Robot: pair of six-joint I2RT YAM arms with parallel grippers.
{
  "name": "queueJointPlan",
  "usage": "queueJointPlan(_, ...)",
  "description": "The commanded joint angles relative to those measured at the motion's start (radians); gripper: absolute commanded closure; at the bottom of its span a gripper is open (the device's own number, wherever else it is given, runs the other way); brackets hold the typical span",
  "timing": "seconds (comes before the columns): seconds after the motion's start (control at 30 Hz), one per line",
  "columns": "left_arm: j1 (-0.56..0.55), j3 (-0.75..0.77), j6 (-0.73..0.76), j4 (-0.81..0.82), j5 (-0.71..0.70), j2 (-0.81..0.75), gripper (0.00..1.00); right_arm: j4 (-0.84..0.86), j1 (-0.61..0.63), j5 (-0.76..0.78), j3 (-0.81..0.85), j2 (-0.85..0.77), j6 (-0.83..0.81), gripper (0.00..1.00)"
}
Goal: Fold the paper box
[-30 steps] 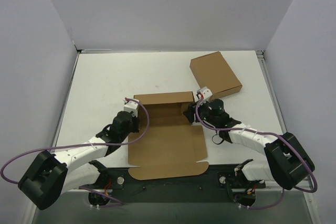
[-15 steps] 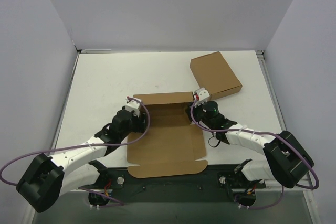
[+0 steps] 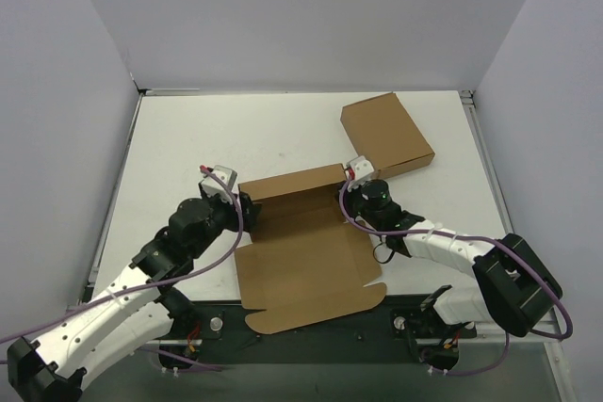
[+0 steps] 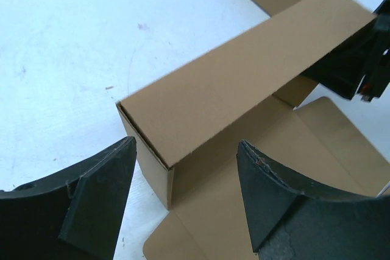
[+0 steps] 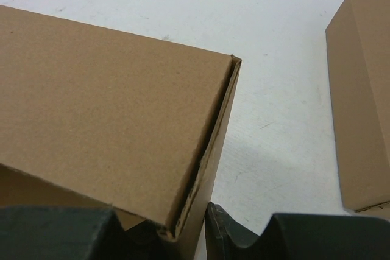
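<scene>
**Left gripper** point(image 4: 186, 150): jaws wide, held well above the left end of the raised back wall of the paper box point(image 3: 301, 256), and touching neither face.

**Right gripper** point(image 5: 161, 214): jaws narrow, closed on the right end of that same wall, where we see two layers of cardboard folded together.

We find the box at the middle of the white table point(image 3: 188, 138), between the two arms. Its floor panel lies flat and open, and a front flap reaches the table's near edge. A closed carton point(image 3: 386, 134) lies beyond the right gripper, toward the far right.
</scene>
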Motion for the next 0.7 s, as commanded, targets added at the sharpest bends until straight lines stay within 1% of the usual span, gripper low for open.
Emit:
queueJointPlan(0.0,0.0,0.168,-0.017,-0.133,-0.041,-0.005,0.23,0.001,0.013,0.029,0.043,0.006,-0.033,0.78)
queueJointPlan(0.07,0.001,0.234,-0.015,-0.14,-0.043,0.033,0.23,0.001,0.016,0.029,0.04,0.008,-0.036,0.78)
queueJointPlan(0.27,0.023,0.268,0.001,-0.05,0.0,0.173,0.23,0.002,0.019,0.021,0.04,0.012,-0.039,0.78)
queueJointPlan(0.43,0.024,0.216,0.032,0.065,0.011,0.256,0.23,-0.002,0.021,0.027,0.038,0.012,-0.033,0.79)
queueJointPlan(0.53,0.024,0.149,0.057,0.154,-0.017,0.262,0.23,0.008,0.024,0.045,0.034,0.015,-0.022,0.78)
queueJointPlan(0.67,0.024,0.097,0.054,0.185,-0.024,0.256,0.23,0.002,0.03,0.11,0.038,0.032,0.005,0.75)
